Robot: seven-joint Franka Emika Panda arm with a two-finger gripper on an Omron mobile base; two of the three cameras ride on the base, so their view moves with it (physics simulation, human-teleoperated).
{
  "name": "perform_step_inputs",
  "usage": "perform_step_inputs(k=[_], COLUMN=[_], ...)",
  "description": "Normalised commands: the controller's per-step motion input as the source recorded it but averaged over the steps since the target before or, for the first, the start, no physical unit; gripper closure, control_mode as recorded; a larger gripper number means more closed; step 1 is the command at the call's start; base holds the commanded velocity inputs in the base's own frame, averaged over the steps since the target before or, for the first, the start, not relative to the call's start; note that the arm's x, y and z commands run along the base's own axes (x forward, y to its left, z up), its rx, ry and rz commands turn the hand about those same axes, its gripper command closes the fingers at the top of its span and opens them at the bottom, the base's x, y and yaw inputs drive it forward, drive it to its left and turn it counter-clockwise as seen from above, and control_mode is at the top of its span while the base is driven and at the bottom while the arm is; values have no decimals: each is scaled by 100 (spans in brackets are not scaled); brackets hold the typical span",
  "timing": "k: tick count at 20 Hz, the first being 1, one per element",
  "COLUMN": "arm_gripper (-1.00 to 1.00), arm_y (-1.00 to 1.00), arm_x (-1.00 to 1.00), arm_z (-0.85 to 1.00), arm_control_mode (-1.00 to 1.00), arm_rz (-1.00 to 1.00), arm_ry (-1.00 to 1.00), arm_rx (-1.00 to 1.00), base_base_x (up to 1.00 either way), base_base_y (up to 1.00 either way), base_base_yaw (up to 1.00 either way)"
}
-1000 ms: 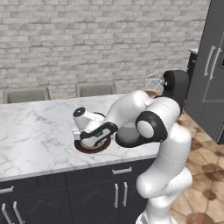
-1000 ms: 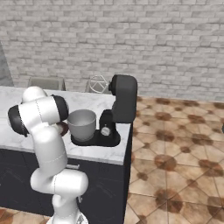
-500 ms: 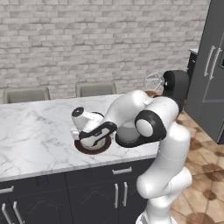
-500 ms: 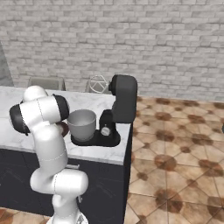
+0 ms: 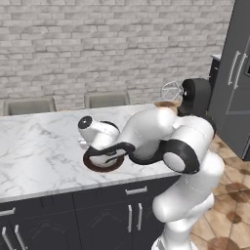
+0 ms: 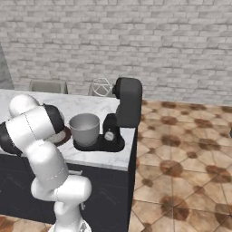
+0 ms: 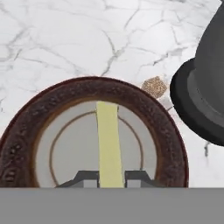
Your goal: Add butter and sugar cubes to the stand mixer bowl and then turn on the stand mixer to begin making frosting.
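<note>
The stand mixer (image 6: 121, 115) was seen on the marble counter (image 5: 39, 146), well off to the side of the gripper, its head tilted back and the whisk (image 6: 101, 87) raised clear. The grey bowl (image 6: 84, 128) was seated on the mixer's base, open at the top; its inside could not be seen, so whether anything lay in it could not be told.

The brown-rimmed plate (image 7: 26, 127) was found directly under the gripper (image 7: 111, 176). In the hand view the butter (image 7: 108, 140) was seen over the plate's middle, its near end running down between the two fingertips (image 7: 89, 176). The tips were pressed against either side of the stick, so the gripper was judged clamped on the butter, with the stick already being lifted off the plate.

One sugar cube (image 7: 154, 86) was noted on the counter just beyond the plate's rim, ahead of the gripper and toward the mixer's base.

Step in hand, as judged: the butter pickup, first part of the task. The next move would call for the rest of a straight lift clear of the plate rim, a carry across to above the bowl, and a release there. The sugar and the mixer's switch were judged still to be dealt with.
</note>
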Motion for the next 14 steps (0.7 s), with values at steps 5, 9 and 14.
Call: perform_step_inputs(k=[5,9,14], arm_gripper=[100,100,100], arm_y=[-57,-77,-77], arm_x=[-64,-48,-28], arm_z=[100,100,100], arm_control_mode=[-100,-100,-100], arm_rz=[-4,-1,-1], arm_ry=[-29,-14,-3], arm_rx=[6,5,5], base_base_x=[0,0,0], base_base_y=[0,0,0], base_base_yaw=[0,0,0])
